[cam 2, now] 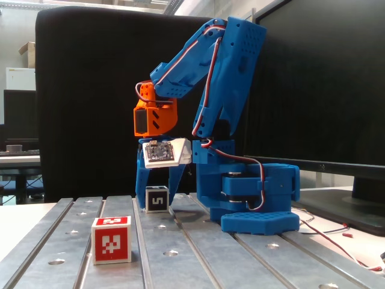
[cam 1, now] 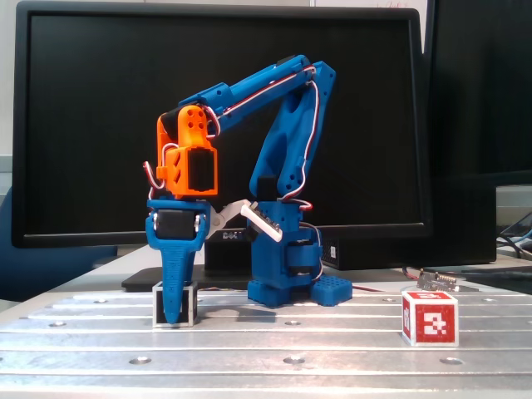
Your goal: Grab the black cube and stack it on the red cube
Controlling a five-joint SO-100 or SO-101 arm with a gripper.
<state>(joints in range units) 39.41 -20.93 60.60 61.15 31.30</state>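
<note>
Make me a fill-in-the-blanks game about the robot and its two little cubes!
1. The gripper has its two blue fingers on either side of the ____ cube.
2. The black cube shows a white number ____ on its face.
3. The red cube sits on the metal table with ____ stacked on top of it.
4. The robot arm is mostly blue, with an ____ part just above the gripper.

Missing words: black; 5; nothing; orange

The gripper (cam 1: 174, 312) clamps the black cube (cam 1: 189, 306), red cube (cam 1: 430, 317) well apart.
</note>
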